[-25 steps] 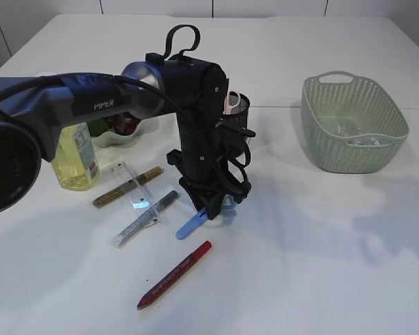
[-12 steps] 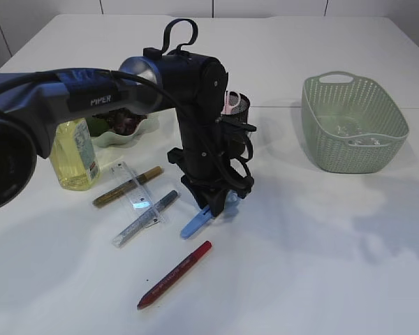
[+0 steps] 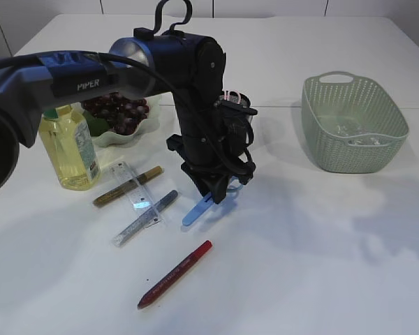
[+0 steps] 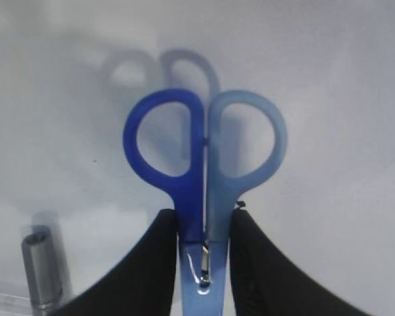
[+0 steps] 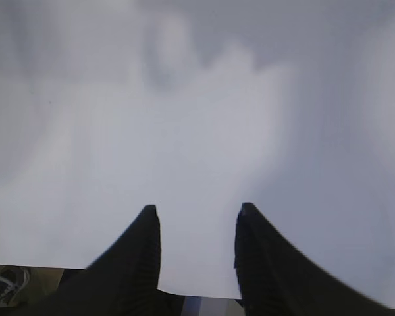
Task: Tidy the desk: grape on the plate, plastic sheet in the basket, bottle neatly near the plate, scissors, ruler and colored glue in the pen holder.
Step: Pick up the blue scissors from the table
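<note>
Scissors (image 4: 205, 172): one handle loop dark blue, the other pale blue. Basket (image 3: 354, 123): sage green, perforated weave; bottle (image 3: 70, 149): yellow liquid. Glue pens: one red (image 3: 174, 275), one gold (image 3: 128, 185), one silver glitter (image 3: 144, 218); grapes (image 3: 116, 112) dark red on white plate (image 3: 119, 137); table (image 3: 321, 237) white.

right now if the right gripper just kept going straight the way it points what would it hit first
Probably just bare table. The right gripper has open jaws with nothing between them, and its wrist view shows only white surface ahead. Depth is unclear, and the exterior view doesn't show this gripper.

The exterior view slants down across the desk (image 3: 321, 265) from its near edge. Both wrist views look closely down at its bare top; the left wrist and exterior views share the scissors (image 4: 204, 164).
</note>
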You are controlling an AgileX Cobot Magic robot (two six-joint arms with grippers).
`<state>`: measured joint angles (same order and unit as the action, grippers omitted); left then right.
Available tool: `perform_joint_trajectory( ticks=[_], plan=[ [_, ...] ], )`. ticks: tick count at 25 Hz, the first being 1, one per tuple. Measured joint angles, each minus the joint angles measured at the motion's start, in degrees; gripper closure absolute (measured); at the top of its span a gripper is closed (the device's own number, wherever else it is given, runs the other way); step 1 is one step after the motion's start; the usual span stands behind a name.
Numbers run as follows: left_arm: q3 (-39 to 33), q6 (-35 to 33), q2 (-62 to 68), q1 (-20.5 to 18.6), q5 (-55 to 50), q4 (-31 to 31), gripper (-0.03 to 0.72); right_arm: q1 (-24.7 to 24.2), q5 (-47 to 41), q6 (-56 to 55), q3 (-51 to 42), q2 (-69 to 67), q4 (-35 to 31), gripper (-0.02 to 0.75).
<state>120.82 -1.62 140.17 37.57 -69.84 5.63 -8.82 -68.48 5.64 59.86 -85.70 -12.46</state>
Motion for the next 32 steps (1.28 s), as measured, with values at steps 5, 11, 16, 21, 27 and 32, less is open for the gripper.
perform_joint_trajectory(
  ticks=[5, 11, 16, 21, 27, 32],
  plan=[
    [0.0, 0.0, 0.0, 0.0, 0.0, 0.5, 0.503, 0.0, 0.0, 0.0, 0.0, 0.0, 0.0, 0.424],
    [0.0, 0.0, 0.0, 0.0, 0.0, 0.6, 0.503, 0.0, 0.0, 0.0, 0.0, 0.0, 0.0, 0.424],
    [-0.8, 0.0, -1.3, 0.0, 0.0, 0.6, 0.504, 0.0, 0.0, 0.0, 0.0, 0.0, 0.0, 0.424],
    [-5.3, 0.0, -4.1, 0.0, 0.0, 0.1, 0.504, 0.0, 0.0, 0.0, 0.0, 0.0, 0.1, 0.424],
    [-9.3, 0.0, -7.2, 0.0, 0.0, -0.2, 0.504, 0.0, 0.0, 0.0, 0.0, 0.0, 0.6, 0.424],
    [-11.8, 0.0, -10.2, 0.0, 1.5, -0.2, 0.504, 0.0, 0.0, 0.0, 0.0, 0.0, 1.1, 0.424]
  ],
)
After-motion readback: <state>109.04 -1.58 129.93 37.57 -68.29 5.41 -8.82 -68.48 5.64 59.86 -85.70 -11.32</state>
